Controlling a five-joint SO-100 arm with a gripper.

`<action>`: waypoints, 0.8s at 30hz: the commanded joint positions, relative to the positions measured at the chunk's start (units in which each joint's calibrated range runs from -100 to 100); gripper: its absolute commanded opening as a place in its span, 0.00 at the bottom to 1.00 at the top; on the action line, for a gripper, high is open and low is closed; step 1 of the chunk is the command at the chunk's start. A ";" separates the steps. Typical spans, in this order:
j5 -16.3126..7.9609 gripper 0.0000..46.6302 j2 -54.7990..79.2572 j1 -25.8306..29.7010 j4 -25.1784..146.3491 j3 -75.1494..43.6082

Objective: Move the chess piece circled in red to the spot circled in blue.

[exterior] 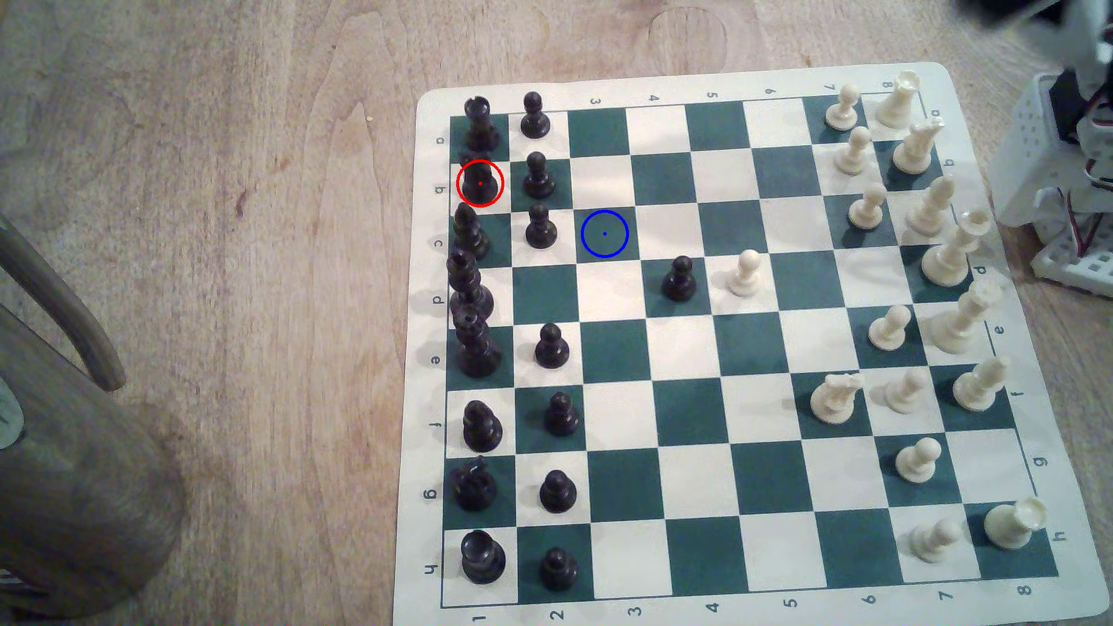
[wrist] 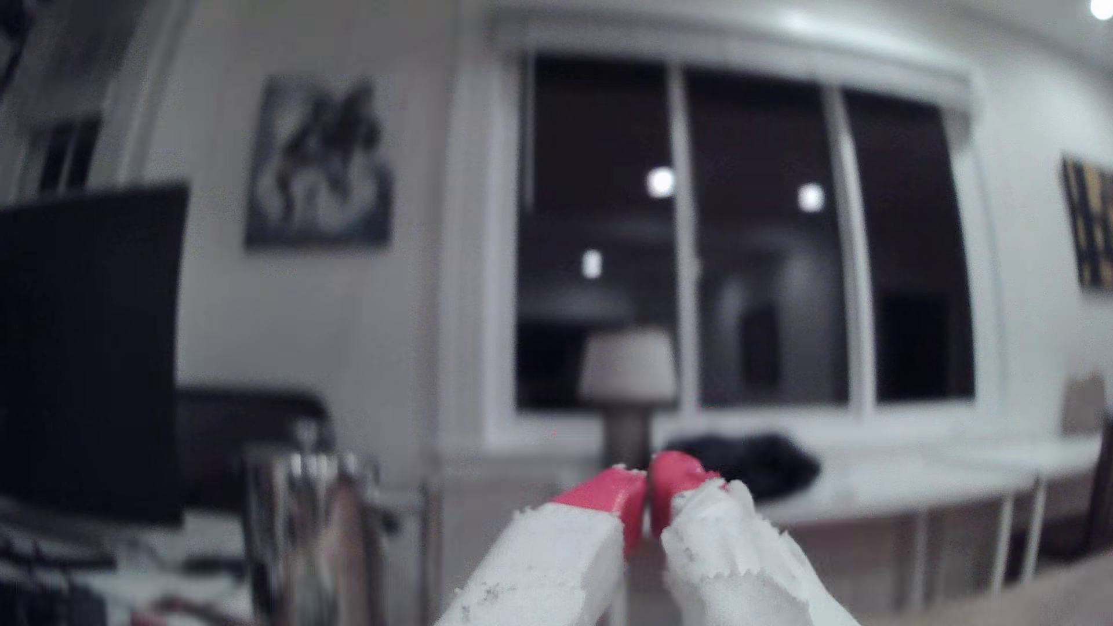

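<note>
1. Red-tipped and wrapped in ragged white tape, our gripper [wrist: 649, 475] has its two fingers pressed together at the tips with nothing between them; the wrist view looks past them to a blurred room with a dark window [wrist: 747, 235] and a lamp [wrist: 627, 385].
2. Wood grain runs across the table [exterior: 211, 241] in the exterior view, and a thin, flexible green-and-cream chess mat [exterior: 723, 361] lies flat on it, right of centre.
3. We see the white latticed arm base [exterior: 1060, 180] at the frame's upper right edge, beyond the row of cream pieces [exterior: 939, 265].
4. At the mat's opposite side, upper centre-left of the frame, the black knight [exterior: 479, 180] stands upright on its round base inside a red ring, on a cream square in the outermost black row, well apart from the arm.
5. Two columns right and one row lower, the dark green square with the blue ring [exterior: 604, 233] holds no piece; a black pawn [exterior: 540, 227] stands just left of it.
</note>
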State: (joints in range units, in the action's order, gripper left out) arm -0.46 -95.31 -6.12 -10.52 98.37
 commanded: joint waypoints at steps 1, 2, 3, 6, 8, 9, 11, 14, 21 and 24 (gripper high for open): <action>0.49 0.00 9.65 3.89 16.66 -12.06; 0.59 0.00 13.30 4.44 17.40 -14.78; 0.73 0.00 21.11 4.91 19.85 -20.95; 0.44 0.00 33.59 4.36 20.84 -28.93; -1.12 0.00 44.63 3.58 24.03 -37.81; -1.90 0.00 47.85 3.34 25.59 -41.17; -3.42 0.01 53.88 3.11 30.42 -48.69; -5.03 0.12 63.47 4.20 33.45 -58.48; -7.28 0.11 86.14 3.74 35.42 -82.33; -7.67 0.13 92.00 2.64 35.58 -87.13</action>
State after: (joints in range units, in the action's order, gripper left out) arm -7.59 -11.10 -1.70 24.94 24.99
